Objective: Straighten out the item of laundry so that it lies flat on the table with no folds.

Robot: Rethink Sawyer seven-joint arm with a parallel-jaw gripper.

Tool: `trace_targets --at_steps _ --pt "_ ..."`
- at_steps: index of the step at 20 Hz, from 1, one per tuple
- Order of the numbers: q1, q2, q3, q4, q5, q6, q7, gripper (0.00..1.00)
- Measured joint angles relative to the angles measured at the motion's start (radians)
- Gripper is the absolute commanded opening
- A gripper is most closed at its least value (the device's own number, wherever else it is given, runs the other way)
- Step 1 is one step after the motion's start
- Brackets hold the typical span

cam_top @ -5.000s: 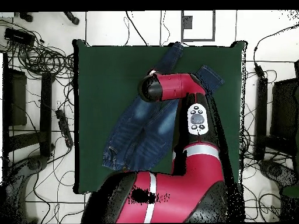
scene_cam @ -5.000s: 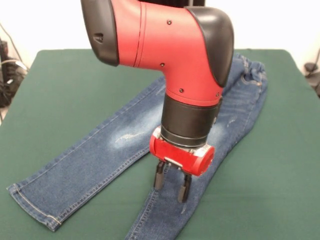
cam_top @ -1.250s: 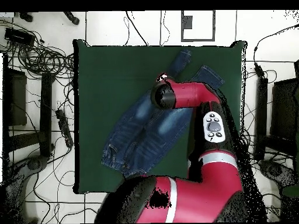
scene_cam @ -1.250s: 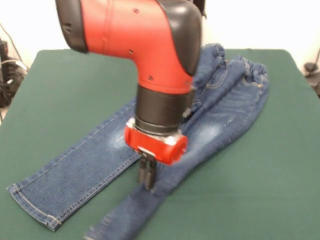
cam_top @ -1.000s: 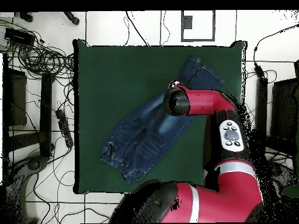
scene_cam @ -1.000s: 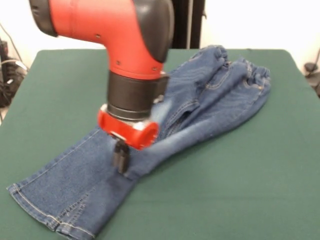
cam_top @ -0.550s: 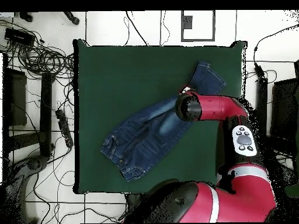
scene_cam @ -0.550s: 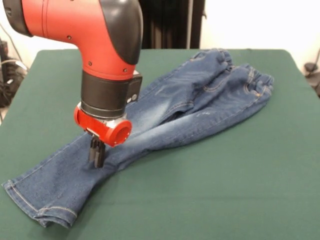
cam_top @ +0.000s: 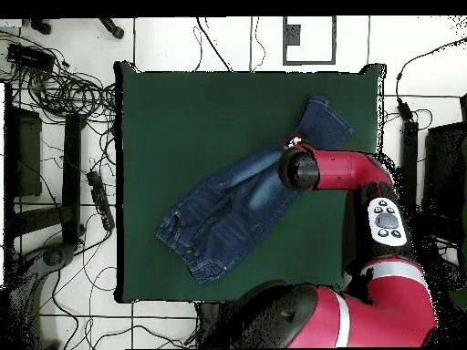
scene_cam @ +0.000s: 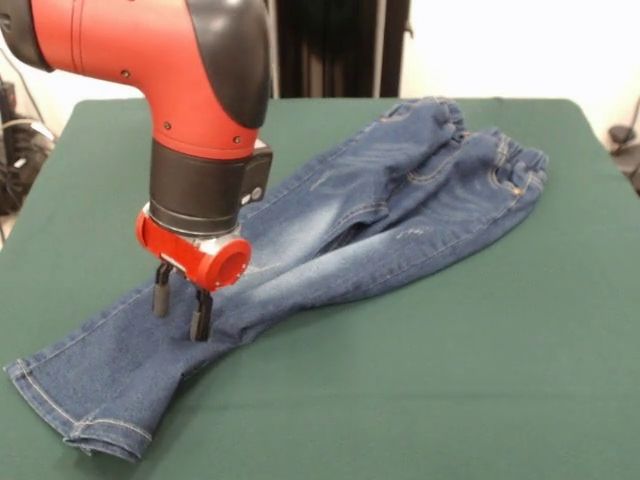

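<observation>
One pair of jeans [scene_cam: 330,230], one green surface [scene_cam: 480,370], one red arm [scene_cam: 190,100] with one gripper [scene_cam: 181,307], two jaws apart

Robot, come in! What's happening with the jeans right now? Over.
Gripper open, fingertips down at the jeans leg. Both legs lie stacked together, not flat yet. Nothing else on the table. Over.

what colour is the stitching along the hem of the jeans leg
Tan, against the blue denim of the jeans; the front view shows it best, at the near-left hem.
</observation>
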Motion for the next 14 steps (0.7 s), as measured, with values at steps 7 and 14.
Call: trace_targets --at_steps 7,14 --pt "0.007 0.0 -0.003 0.0 -0.001 0.0 0.0 1.0" --pt "0.054 -0.013 -0.041 0.0 -0.001 0.0 0.0 1.0"
